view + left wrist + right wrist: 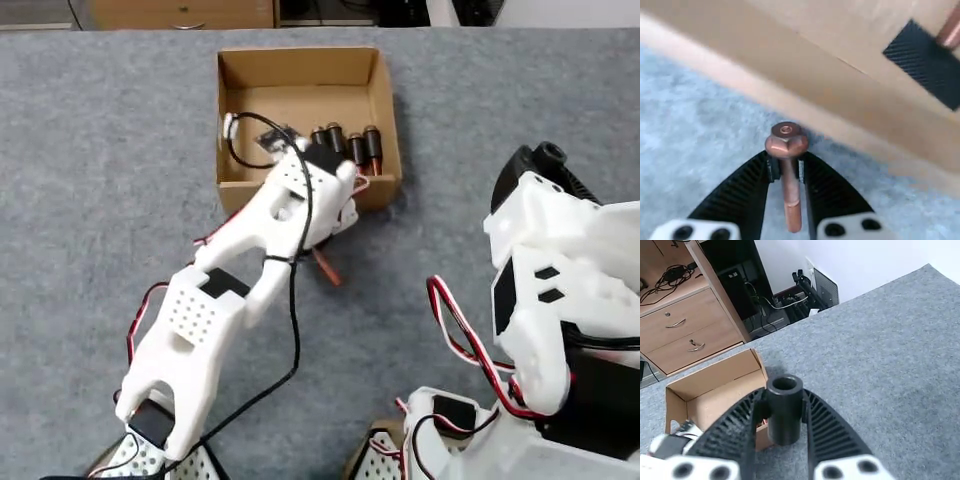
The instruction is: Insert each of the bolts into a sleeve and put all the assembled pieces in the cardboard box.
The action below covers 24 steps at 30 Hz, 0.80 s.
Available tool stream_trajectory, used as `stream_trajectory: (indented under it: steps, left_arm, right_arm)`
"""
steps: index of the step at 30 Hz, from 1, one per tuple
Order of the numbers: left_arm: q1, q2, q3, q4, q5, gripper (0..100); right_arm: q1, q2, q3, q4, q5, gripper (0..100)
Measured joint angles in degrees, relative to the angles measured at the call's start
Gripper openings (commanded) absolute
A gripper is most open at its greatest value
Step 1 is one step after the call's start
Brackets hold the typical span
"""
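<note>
Copper bolt (788,175) between left jaws, black sleeve (784,411) between right jaws.

Bright even light, soft shadows beneath the left arm (190,330) on the carpet (100,150), mild sheen on the bolt (786,142) head

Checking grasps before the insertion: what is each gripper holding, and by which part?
Left gripper holds a bolt by its shank, just under the head. Right gripper holds a sleeve by its sides, near the open end.
</note>
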<state>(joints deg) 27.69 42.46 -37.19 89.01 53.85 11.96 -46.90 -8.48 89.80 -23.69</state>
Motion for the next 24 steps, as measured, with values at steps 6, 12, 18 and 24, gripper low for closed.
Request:
stream_trajectory:
  steps: [6, 12, 18, 24]
  left_arm:
    - [-0.1, -1.6, -10.6, 10.1, -0.5, 2]
    - [-2.2, -7.6, -14.2, 11.2, -4.0, 2]
    - [-4.7, -21.8, -14.4, 11.2, -10.0, 2]
    - [-8.1, -38.3, -12.1, 11.2, -15.7, 2]
  right_arm:
    - [0.0, 0.0, 0.0, 0.0, 0.0, 0.2]
    - [-1.5, -0.1, 1.6, 0.0, 0.0, 0.2]
    - [-5.3, 0.0, 8.3, -1.8, 4.0, 0.2]
    - [-9.6, 0.0, 14.5, -4.3, 8.0, 0.2]
